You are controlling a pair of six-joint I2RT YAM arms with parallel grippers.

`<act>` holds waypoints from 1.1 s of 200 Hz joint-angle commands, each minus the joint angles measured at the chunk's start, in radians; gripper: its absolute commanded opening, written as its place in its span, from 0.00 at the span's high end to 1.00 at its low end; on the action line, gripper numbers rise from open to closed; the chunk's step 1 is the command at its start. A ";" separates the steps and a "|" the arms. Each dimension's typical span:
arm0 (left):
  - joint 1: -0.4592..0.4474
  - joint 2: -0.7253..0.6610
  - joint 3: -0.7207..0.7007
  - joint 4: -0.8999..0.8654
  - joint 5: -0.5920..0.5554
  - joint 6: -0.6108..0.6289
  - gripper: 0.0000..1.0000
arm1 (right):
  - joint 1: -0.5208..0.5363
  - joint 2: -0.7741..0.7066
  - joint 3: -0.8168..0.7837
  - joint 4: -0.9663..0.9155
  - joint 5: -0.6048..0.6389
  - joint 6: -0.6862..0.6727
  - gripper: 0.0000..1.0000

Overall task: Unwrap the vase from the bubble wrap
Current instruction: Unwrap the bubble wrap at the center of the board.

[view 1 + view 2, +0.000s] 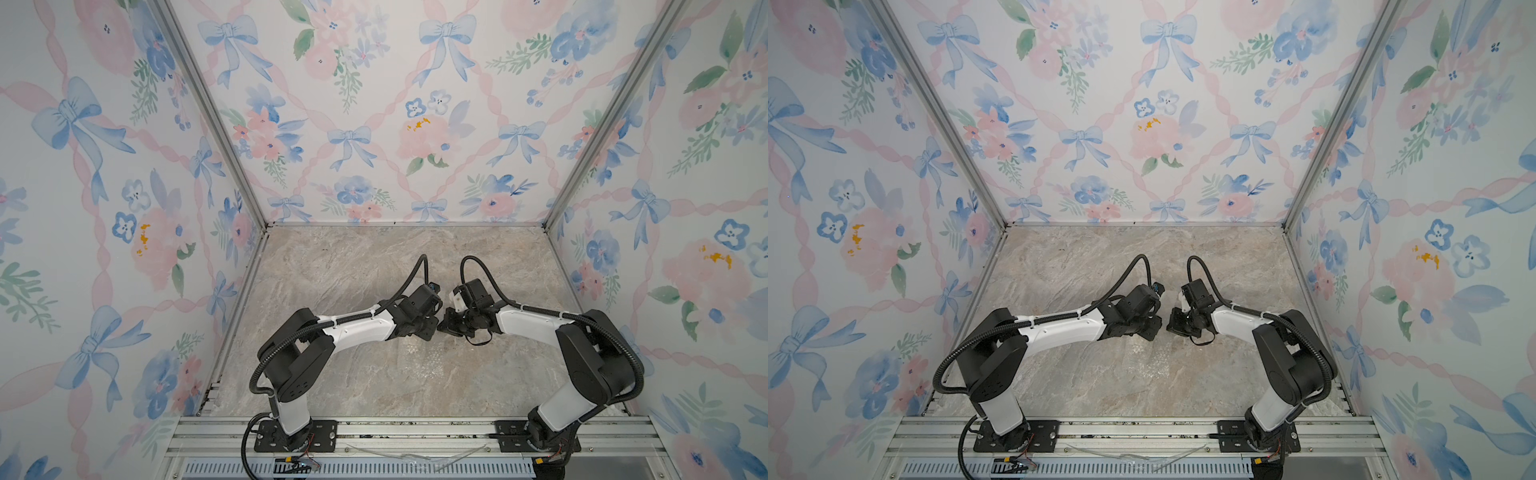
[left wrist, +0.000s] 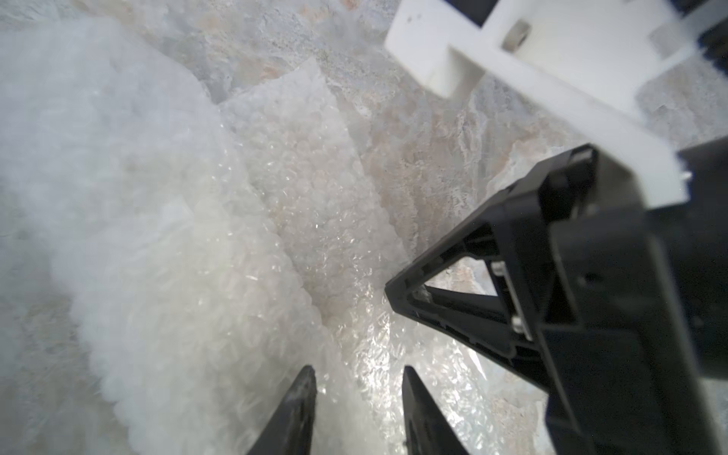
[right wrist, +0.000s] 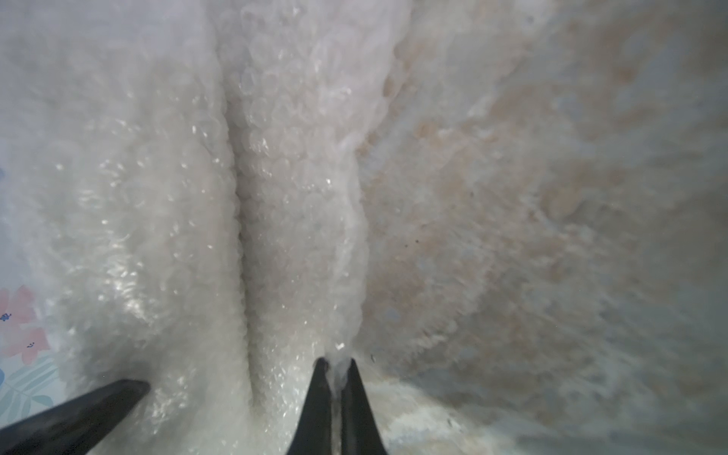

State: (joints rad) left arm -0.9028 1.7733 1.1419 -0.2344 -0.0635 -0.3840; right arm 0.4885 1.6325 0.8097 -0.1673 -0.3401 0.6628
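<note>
The bubble wrap [image 2: 189, 244] lies bunched in a thick whitish roll on the marble table. A thinner flap [image 3: 299, 205] runs off beside the roll. The vase is hidden; no ceramic shows through the wrap. My left gripper [image 2: 358, 368] has its jaws a little apart, with shiny wrap filling the gap. My right gripper [image 3: 337, 360] is shut on the edge of the flap, which sticks out between its tips. In both top views the two grippers [image 1: 430, 328] [image 1: 446, 326] meet tip to tip at mid-table. The right gripper [image 2: 390, 291] sits just beside my left fingers.
The marble table [image 1: 374, 270] is boxed in by floral walls on three sides. An aluminium rail [image 1: 415, 428] carrying both arm bases runs along the front, with a clear plastic scrap [image 1: 415, 451] lying on it.
</note>
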 commanded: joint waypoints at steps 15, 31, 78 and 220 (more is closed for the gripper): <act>0.071 -0.025 -0.055 -0.077 -0.018 -0.003 0.62 | 0.004 -0.065 0.023 -0.056 0.049 -0.032 1.00; 0.093 -0.062 -0.082 -0.077 -0.030 -0.010 0.61 | 0.003 -0.065 0.042 -0.078 0.049 -0.062 1.00; 0.156 -0.130 -0.155 -0.077 -0.035 -0.026 0.61 | 0.000 -0.071 0.074 -0.121 0.075 -0.097 1.00; 0.367 -0.318 -0.320 -0.101 -0.070 -0.032 0.61 | -0.033 -0.081 0.087 -0.146 0.074 -0.133 0.91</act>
State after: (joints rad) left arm -0.5755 1.4837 0.8642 -0.2806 -0.1139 -0.4080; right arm 0.4644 1.5764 0.8711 -0.2977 -0.2546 0.5415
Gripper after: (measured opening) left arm 0.391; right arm 0.050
